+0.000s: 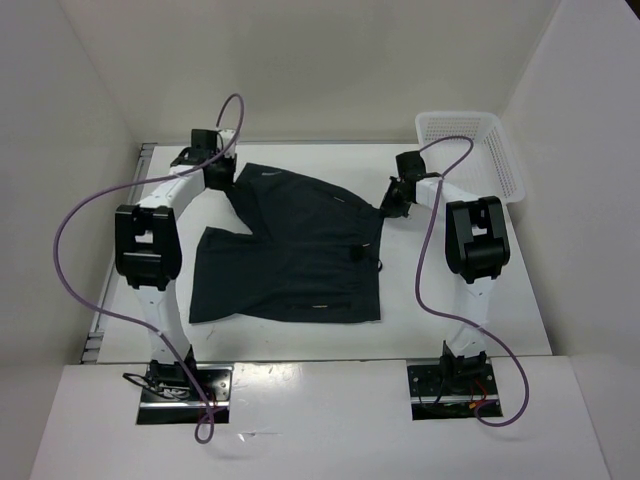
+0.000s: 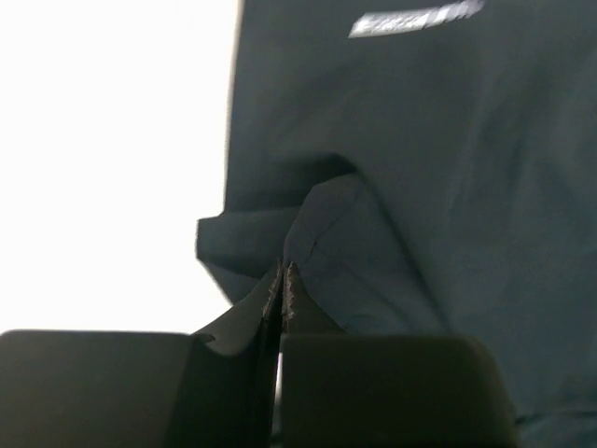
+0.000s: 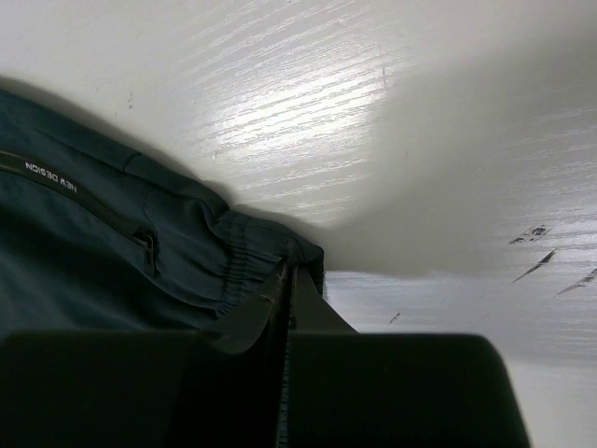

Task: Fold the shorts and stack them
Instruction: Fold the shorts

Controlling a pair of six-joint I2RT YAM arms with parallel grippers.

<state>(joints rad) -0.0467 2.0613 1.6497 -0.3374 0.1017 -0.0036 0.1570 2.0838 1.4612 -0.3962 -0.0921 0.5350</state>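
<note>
The dark navy shorts [image 1: 295, 255] lie spread on the white table, with small white label marks. My left gripper [image 1: 222, 180] is shut on the far left leg hem of the shorts [image 2: 373, 187], with a fold of fabric pinched at the fingertips [image 2: 284, 273]. My right gripper [image 1: 392, 206] is shut on the far right waistband corner of the shorts [image 3: 112, 261]; the elastic bunches at the fingertips [image 3: 287, 271]. Only the left held corner is lifted a little off the table.
A white plastic mesh basket [image 1: 478, 150] stands at the back right of the table. White walls enclose the table on the left, back and right. Purple cables loop beside both arms.
</note>
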